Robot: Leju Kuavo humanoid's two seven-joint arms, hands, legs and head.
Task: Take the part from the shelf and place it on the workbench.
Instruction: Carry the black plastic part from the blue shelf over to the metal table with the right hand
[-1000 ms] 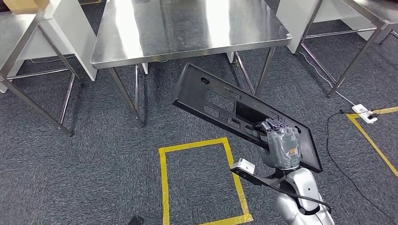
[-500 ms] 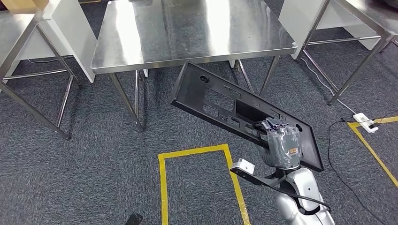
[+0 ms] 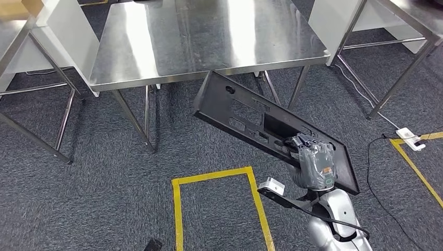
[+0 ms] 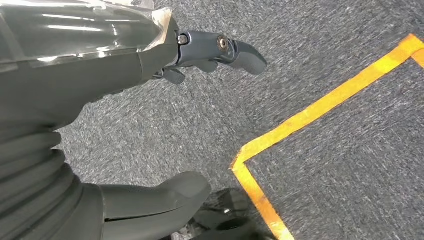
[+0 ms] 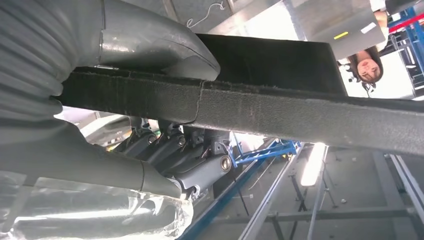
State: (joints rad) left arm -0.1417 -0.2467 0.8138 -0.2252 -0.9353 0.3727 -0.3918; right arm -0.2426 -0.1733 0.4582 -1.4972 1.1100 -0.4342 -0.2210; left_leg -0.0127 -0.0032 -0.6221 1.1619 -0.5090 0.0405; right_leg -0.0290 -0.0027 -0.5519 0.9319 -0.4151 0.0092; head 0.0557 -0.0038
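Grey carpet (image 3: 104, 188) marked with yellow floor tape (image 3: 219, 178) is seen in the head view, with a bare stainless-steel workbench (image 3: 172, 36) ahead. A long, flat black plastic panel with cut-outs (image 3: 245, 117) is carried tilted in the air, its far end just short of the bench edge and well above the floor; it is gripped near its lower end by the right hand (image 3: 315, 163). In the left wrist view, the left hand (image 4: 125, 55) is seen hanging over the carpet, fingers apart and nothing held. In the right wrist view, the panel edge is clamped between the grey thumb (image 5: 160, 50) and the darker fingers (image 5: 200, 160). For a clean placement, it is judged that the panel should be levelled and carried fully over the benchtop before the grip is eased.
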